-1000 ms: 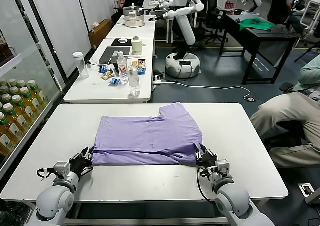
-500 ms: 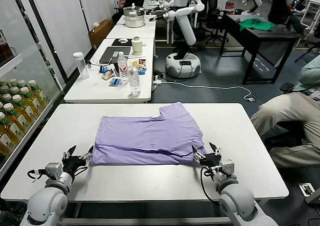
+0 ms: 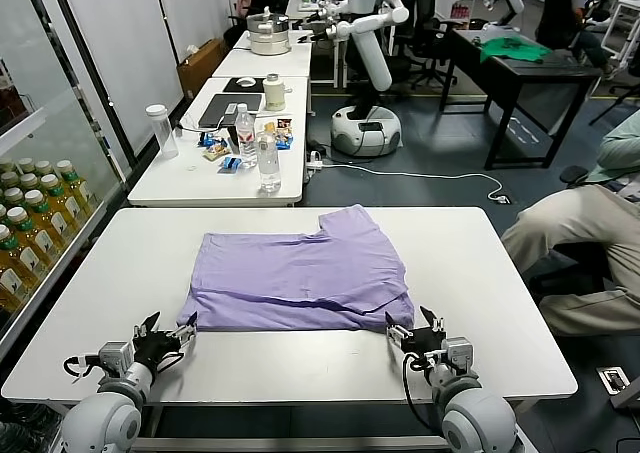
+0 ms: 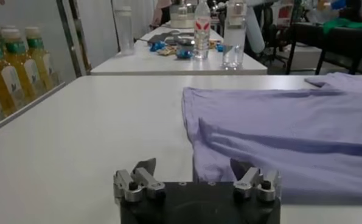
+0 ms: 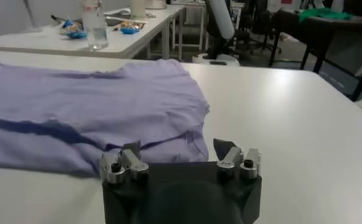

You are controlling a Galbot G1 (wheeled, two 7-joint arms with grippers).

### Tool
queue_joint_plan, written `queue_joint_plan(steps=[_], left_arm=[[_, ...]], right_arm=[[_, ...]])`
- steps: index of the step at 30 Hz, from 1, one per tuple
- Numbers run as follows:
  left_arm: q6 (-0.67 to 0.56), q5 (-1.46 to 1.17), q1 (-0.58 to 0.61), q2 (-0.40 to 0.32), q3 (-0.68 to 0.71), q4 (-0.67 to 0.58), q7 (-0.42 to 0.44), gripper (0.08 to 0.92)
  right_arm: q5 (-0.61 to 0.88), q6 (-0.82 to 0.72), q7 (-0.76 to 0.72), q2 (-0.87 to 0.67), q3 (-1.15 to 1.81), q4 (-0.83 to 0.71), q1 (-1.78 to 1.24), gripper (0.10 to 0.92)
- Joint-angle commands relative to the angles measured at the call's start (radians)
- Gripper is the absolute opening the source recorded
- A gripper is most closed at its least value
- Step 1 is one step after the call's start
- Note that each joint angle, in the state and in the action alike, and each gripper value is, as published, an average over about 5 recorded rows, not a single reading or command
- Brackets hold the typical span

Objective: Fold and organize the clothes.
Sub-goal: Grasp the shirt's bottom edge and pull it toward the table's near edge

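**Both claws released at the near corners of the folded T-shirt**

The lavender T-shirt [image 3: 300, 278] lies flat in the middle of the white tabletop [image 3: 110, 273], folded into a rough rectangle with one sleeve part jutting out at its far right. Its near edge runs almost parallel to the tabletop's near edge, and a darker fold line crosses the cloth just behind that edge, as the left wrist view [image 4: 302, 131] and right wrist view [image 5: 77, 115] both show.

The left claw [image 3: 168, 341] sits low over the tabletop at the near left corner of the shirt, its fingers spread and gripping nothing; from its own camera the claw [image 4: 196, 176] faces the cloth's corner, which lies just beyond the fingertips. The right claw [image 3: 412, 335] rests at the near right corner, likewise spread and empty; in its wrist view the claw [image 5: 179, 159] has the shirt's hem just ahead, partly between the fingers, though whether it touches them cannot be told.

Bare tabletop surrounds the shirt: broad strips to the left and right, a band along the far side, and a narrower strip between the near hem and the near edge where both claws stand.
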Motion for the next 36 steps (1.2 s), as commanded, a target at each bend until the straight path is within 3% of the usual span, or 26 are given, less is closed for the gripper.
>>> queue_joint_plan(steps=[1,17,21,24,36], left_arm=[[0.013,-0.01,0.016,-0.002,0.004,0.012,-0.006,0.697],[0.01,-0.004,0.016,-0.015,0.013,0.017,-0.004,0.238],[0.005,-0.006,0.036,-0.015,0.007,-0.005,-0.003,0.127],[-0.01,-0.009,0.083,-0.007,-0.005,-0.045,-0.003,0.09],[-0.07,-0.017,0.324,0.026,-0.07,-0.199,0.003,0.088]], right_arm=[[0.03,-0.019,0.027,-0.002,0.003,0.004,-0.021,0.587],[0.058,-0.024,0.024,-0.003,0.011,-0.006,-0.019,0.137],[0.064,-0.017,0.021,-0.011,0.023,0.02,-0.035,0.106],[0.071,-0.025,0.012,-0.036,0.049,0.074,-0.081,0.106],[0.019,-0.016,-0.006,-0.103,0.162,0.311,-0.419,0.106]])
